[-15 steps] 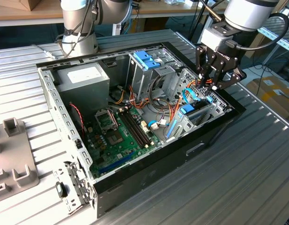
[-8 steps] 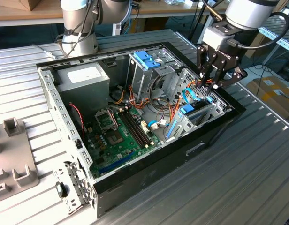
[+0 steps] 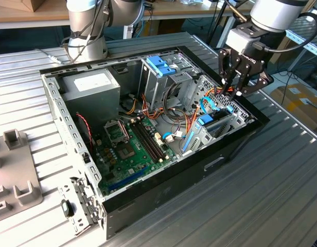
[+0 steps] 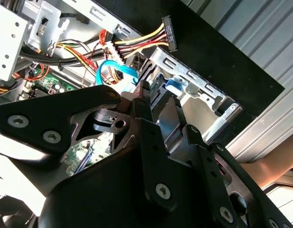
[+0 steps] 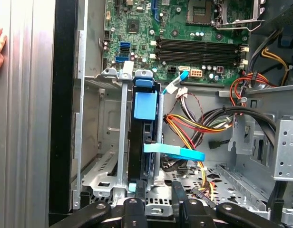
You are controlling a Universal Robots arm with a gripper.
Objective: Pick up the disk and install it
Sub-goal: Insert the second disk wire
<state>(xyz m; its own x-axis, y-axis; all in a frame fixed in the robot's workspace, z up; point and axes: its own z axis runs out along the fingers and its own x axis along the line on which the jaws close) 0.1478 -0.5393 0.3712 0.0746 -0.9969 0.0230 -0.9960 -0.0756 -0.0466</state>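
The disk (image 5: 139, 137) is seen standing on edge in a metal bay inside the computer case (image 3: 163, 190), against the case wall at the exterior view's right. Its light-blue carrier tab is turned toward the case's motherboard (image 5: 184, 28). The gripper (image 5: 158, 189) is held just over that bay, at the disk's end, its 2 fingers (image 5: 178, 192) spread apart with nothing clamped between them. 1 finger may be touching the disk, though this cannot be settled. A flat blue cable (image 5: 180, 153) is laid across the disk.
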